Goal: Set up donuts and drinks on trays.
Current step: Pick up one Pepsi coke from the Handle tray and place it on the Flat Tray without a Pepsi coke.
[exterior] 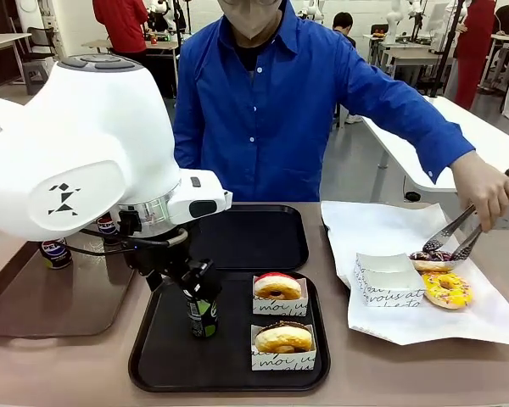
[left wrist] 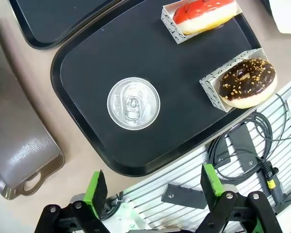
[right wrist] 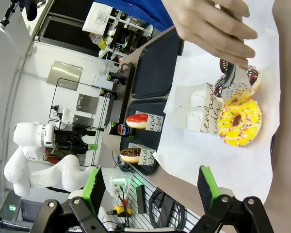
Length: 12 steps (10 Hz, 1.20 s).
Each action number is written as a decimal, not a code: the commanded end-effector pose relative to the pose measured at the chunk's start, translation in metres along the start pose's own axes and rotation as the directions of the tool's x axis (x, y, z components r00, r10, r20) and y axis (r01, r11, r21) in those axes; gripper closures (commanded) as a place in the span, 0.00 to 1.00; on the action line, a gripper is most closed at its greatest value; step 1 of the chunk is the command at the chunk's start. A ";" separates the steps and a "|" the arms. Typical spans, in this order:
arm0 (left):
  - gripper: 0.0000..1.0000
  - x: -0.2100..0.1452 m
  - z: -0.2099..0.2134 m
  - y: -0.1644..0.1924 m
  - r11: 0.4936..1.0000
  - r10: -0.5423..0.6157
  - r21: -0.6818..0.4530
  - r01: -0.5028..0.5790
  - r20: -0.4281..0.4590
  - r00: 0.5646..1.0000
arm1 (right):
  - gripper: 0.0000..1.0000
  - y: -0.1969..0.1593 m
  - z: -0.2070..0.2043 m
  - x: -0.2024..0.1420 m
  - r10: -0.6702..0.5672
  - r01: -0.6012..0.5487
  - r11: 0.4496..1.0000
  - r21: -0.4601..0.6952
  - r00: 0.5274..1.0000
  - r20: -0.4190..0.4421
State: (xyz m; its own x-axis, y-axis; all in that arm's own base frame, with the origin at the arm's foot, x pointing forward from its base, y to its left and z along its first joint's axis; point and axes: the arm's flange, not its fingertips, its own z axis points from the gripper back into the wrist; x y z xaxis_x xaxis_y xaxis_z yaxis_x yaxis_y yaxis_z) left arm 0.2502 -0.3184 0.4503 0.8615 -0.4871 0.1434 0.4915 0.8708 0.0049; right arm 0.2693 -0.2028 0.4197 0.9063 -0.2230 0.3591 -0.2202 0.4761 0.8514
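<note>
Left arm (exterior: pixel 85 144): reaches down over tray (left wrist: pixel 87 58).
Left gripper (left wrist: pixel 153 184): wide open, empty; can (left wrist: pixel 133 103) ahead.
Right gripper (right wrist: pixel 150 182): open, empty; hand (right wrist: pixel 208 26) ahead.

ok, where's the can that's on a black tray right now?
In the front view the can stands upright on the left half of the nearer black tray, left of the red-glazed donut and the chocolate donut, beneath the left gripper.

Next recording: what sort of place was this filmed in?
Probably a lab or workshop staged as a snack counter, not a real shop: white worktables behind the person, loose cables over a slotted metal frame, and sleeved donuts on a black tray.
</note>
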 end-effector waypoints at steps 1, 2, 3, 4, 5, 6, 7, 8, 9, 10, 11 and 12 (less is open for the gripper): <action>0.00 0.003 -0.002 -0.002 1.000 -0.010 -0.003 0.010 0.010 1.000 | 0.00 0.000 -0.001 0.002 0.007 -0.008 1.000 0.026 1.000 0.021; 0.00 0.003 -0.002 -0.002 1.000 -0.010 -0.003 0.010 0.010 1.000 | 0.00 0.000 -0.001 0.002 0.007 -0.008 1.000 0.026 1.000 0.021; 0.00 0.000 0.000 0.000 1.000 0.000 0.000 0.000 0.000 1.000 | 0.00 0.000 -0.001 0.002 0.007 -0.008 1.000 0.026 1.000 0.021; 0.00 0.021 0.024 0.017 0.994 0.106 -0.041 -0.103 0.070 0.992 | 0.00 0.000 -0.001 0.002 0.007 -0.008 1.000 0.026 1.000 0.021; 0.00 0.048 0.054 0.045 0.973 0.224 -0.080 -0.215 0.125 0.967 | 0.00 0.000 -0.001 0.002 0.007 -0.008 1.000 0.026 1.000 0.021; 0.00 0.080 0.084 0.086 0.939 0.344 -0.080 -0.334 0.211 0.915 | 0.00 0.000 -0.001 0.002 0.007 -0.008 1.000 0.026 1.000 0.021; 0.00 0.099 0.103 0.137 0.875 0.478 -0.172 -0.453 0.156 0.865 | 0.00 0.000 -0.001 0.002 0.007 -0.008 1.000 0.026 1.000 0.021; 0.00 0.097 0.113 0.184 0.802 0.578 -0.241 -0.546 0.087 0.811 | 0.00 0.000 -0.001 0.002 0.007 -0.008 1.000 0.026 1.000 0.021; 0.00 0.093 0.117 0.214 0.776 0.618 -0.208 -0.596 0.056 0.784 | 0.00 0.000 -0.001 0.002 0.007 -0.008 1.000 0.026 1.000 0.021; 0.00 0.081 0.118 0.238 0.755 0.651 -0.136 -0.641 0.043 0.758 | 0.00 0.000 -0.001 0.002 0.007 -0.008 1.000 0.026 1.000 0.021; 0.00 0.074 0.120 0.260 0.739 0.674 -0.064 -0.671 0.048 0.737 | 0.00 0.000 -0.001 0.002 0.007 -0.008 1.000 0.026 1.000 0.021; 0.00 0.066 0.125 0.283 0.728 0.686 -0.032 -0.685 0.037 0.727 | 0.00 0.000 -0.001 0.002 0.007 -0.008 1.000 0.026 1.000 0.021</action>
State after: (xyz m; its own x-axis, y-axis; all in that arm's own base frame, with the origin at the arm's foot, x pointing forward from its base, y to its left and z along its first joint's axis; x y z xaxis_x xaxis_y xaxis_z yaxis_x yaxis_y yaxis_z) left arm 0.4347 -0.0972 0.5766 0.9613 0.2263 0.1573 -0.1970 0.9634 -0.1819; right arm 0.2694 -0.2028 0.4199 0.9064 -0.2227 0.3590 -0.2199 0.4770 0.8510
